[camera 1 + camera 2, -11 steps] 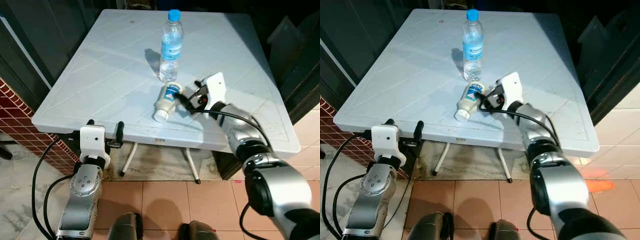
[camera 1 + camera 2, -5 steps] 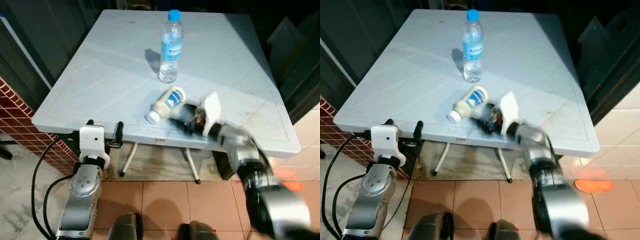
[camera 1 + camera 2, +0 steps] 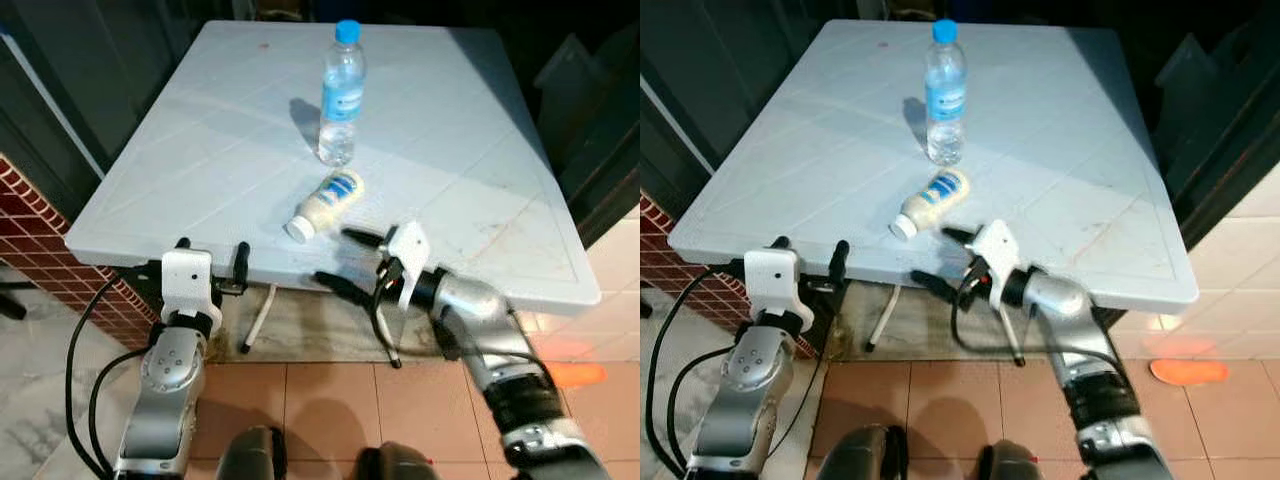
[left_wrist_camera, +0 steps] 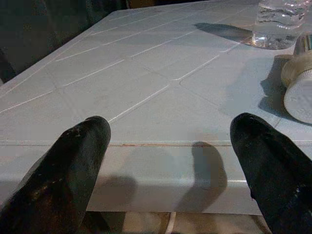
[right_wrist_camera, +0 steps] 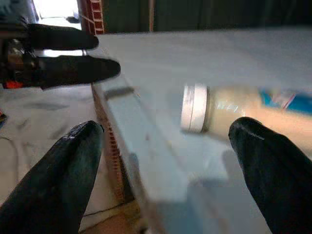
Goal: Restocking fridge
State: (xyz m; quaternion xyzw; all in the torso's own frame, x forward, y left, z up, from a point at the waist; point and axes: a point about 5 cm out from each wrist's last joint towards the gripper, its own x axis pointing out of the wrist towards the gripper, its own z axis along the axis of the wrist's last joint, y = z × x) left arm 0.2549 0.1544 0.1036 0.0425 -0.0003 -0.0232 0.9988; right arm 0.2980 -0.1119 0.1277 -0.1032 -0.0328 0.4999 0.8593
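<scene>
One pale blue table (image 3: pixel 200 150) carries two containers: one clear water bottle (image 3: pixel 341 95) with a blue cap, standing upright near the middle of the tabletop, and one cream-coloured squeeze bottle (image 3: pixel 323 204) with a blue label and white cap, lying on its side just in front of the water bottle, its cap pointing toward the table's near edge. The two bottles lie close together but apart. The right gripper (image 3: pixel 345 258) hangs at the near edge of the table, just in front of the lying bottle, its two black fingers spread wide with nothing between them; one fingertip sits over the tabletop, the other at its rim. In the right wrist view the squeeze bottle's cap shows between the parted fingers (image 5: pixel 58 180), not touching either. The left gripper (image 3: pixel 210 262) sits at the table's near left edge, fingers also apart and holding nothing, the table edge showing between them. The tabletop's left half and far right corner are bare. A red brick wall (image 3: pixel 30 230) borders the table's left side; tiled floor (image 3: pixel 330 400) lies beneath.
</scene>
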